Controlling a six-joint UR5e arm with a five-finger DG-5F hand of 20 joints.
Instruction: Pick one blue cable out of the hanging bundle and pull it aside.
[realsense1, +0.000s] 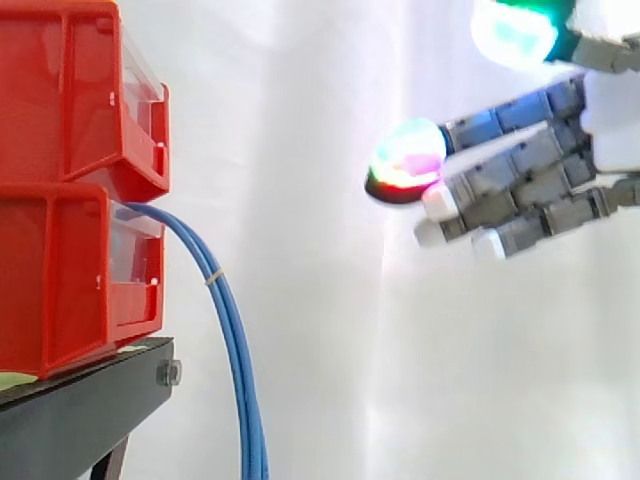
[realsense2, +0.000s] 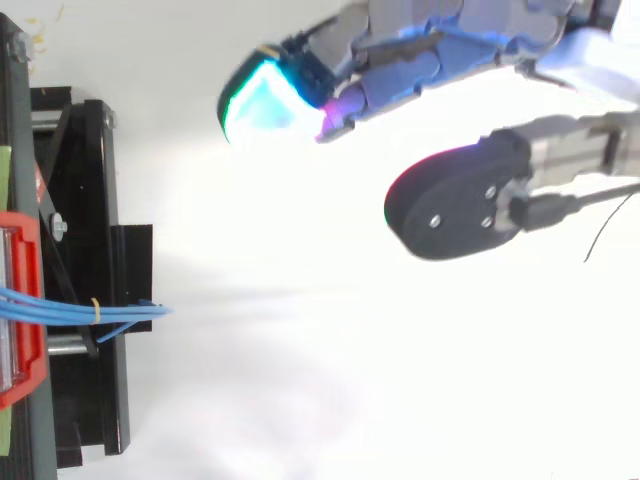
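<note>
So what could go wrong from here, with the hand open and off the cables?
The blue cables hang pressed together and tied by a yellow band, so the hand may hook several instead of one. A hard sideways pull might also drag the lower red bin they come out of.

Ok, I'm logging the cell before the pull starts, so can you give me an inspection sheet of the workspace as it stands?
Surface: black metal stand carrying two stacked red plastic bins.
Job's things: bundle of thin blue cables leaving the lower bin and hanging down past the stand's edge.
Clutter: nothing seen.
Hand: robot hand open, fingers straight, right of the bundle and apart from it, holding nothing.
Cables: the blue cables run together, tied by a thin yellow band; none is in the hand.
Surroundings: white curtain behind the work.
</note>
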